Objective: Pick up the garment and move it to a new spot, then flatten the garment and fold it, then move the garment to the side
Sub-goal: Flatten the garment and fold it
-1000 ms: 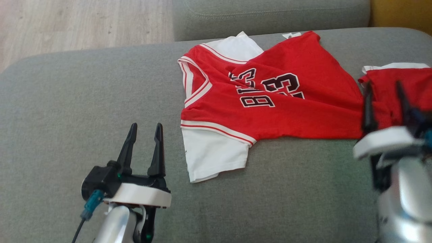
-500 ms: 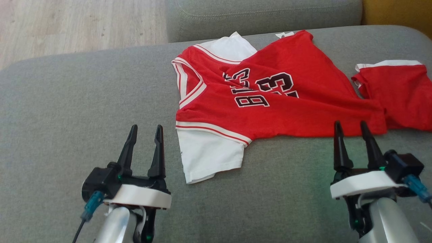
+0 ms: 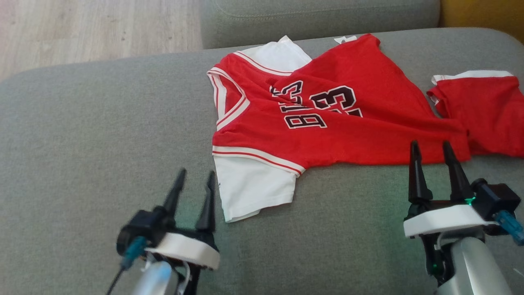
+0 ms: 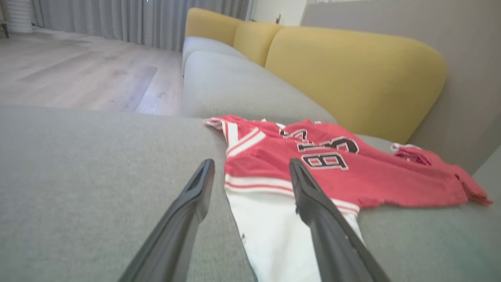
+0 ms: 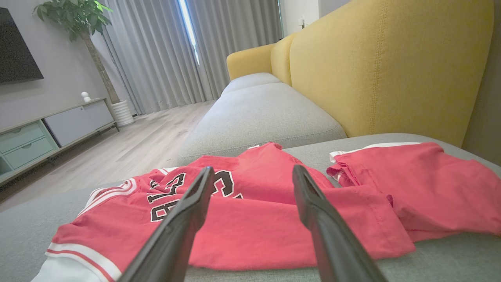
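Observation:
A red garment [image 3: 327, 119], a jersey with white sleeves and black lettering, lies rumpled on the grey sofa seat [image 3: 102, 123]. Its near white sleeve [image 3: 256, 186] points toward me. My left gripper [image 3: 195, 177] is open, its tips just left of that sleeve; in the left wrist view the left gripper [image 4: 250, 166] frames the sleeve [image 4: 274, 231] and the garment [image 4: 352, 172]. My right gripper [image 3: 432, 147] is open, tips at the garment's near red hem. The right wrist view has the right gripper [image 5: 250, 174] standing just before the garment [image 5: 250, 227].
A second red piece with a white band [image 3: 483, 110] lies at the right, also seen as the red piece [image 5: 415, 184]. Yellow backrest cushions [image 5: 391, 66] rise behind the seat. Wooden floor [image 3: 82, 32] lies beyond the seat's far left edge.
The right gripper drew back from over the red piece to the garment's near hem. In the last half second the left gripper moved right and nearer, toward the white sleeve. The camera shifted slightly.

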Available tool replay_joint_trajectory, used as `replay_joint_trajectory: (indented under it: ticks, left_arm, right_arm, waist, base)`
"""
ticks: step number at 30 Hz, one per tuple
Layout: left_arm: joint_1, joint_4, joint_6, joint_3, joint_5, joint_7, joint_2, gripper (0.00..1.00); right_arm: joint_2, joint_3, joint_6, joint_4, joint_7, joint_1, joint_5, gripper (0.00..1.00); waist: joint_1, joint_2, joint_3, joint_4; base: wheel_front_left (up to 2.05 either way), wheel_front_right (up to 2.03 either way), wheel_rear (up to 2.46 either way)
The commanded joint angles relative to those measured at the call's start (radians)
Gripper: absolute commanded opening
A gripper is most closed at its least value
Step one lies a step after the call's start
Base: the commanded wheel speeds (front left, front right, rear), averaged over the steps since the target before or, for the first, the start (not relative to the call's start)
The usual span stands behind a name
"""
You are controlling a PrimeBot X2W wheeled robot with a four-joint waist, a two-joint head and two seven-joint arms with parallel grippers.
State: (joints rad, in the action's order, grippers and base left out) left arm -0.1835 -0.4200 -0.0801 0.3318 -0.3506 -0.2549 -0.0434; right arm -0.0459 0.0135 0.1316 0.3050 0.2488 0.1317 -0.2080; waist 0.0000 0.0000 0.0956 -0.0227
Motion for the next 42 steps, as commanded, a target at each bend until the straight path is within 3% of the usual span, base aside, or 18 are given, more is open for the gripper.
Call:
replay_joint_trajectory:
  ticks: [1,8,15,24,25,26,35,42]
  left_arm:
    - [-0.057,-0.007,0.004,-0.012,0.007,0.005,-0.007,1.00]
    - [-0.160,-0.204,0.048,0.054,-0.040,0.118,-0.007,1.00]
    - [-0.250,-0.313,0.084,0.079,-0.073,0.150,-0.007,1.00]
    - [-0.341,-0.435,0.095,0.108,-0.126,0.184,-0.007,1.00]
    - [-0.348,-0.447,0.096,0.112,-0.131,0.189,-0.007,0.54]
    - [-0.354,-0.458,0.095,0.116,-0.136,0.190,-0.007,0.00]
    - [-0.400,-0.539,0.094,0.100,-0.155,0.108,-0.017,0.00]
    - [-0.431,-0.577,0.105,0.070,-0.171,0.056,-0.057,0.00]
  right_arm:
    - [-0.004,-0.027,-0.001,-0.027,0.013,0.027,0.009,1.00]
    - [-0.004,-0.051,-0.001,-0.018,0.013,0.050,0.008,1.00]
    - [-0.004,-0.067,-0.001,-0.018,0.013,0.073,0.005,1.00]
    - [-0.004,-0.073,-0.001,-0.021,0.013,0.098,0.000,1.00]
    - [-0.004,-0.072,-0.001,-0.022,0.013,0.100,0.001,1.00]
    - [-0.004,-0.071,-0.001,-0.022,0.013,0.102,0.001,1.00]
    - [-0.004,-0.066,-0.001,-0.016,0.013,0.104,0.018,1.00]
    - [-0.004,-0.070,-0.001,-0.012,0.013,0.106,0.024,1.00]
  waist:
    - [0.0000,0.0000,0.005,-0.005]
    - [0.0000,0.0000,0.040,-0.042]
    - [0.0000,0.0000,0.080,-0.074]
    - [0.0000,0.0000,0.112,-0.095]
    - [0.0000,0.0000,0.113,-0.096]
    - [0.0000,0.0000,0.114,-0.095]
    - [0.0000,0.0000,0.104,-0.074]
    - [0.0000,0.0000,0.098,-0.067]
  base:
    - [0.00,0.00,0.00]
    - [0.00,0.00,0.00]
    - [0.00,0.00,0.00]
    - [0.00,0.00,0.00]
    - [0.00,0.00,0.00]
    - [0.00,0.00,0.00]
    - [0.00,0.00,0.00]
    - [0.00,0.00,0.00]
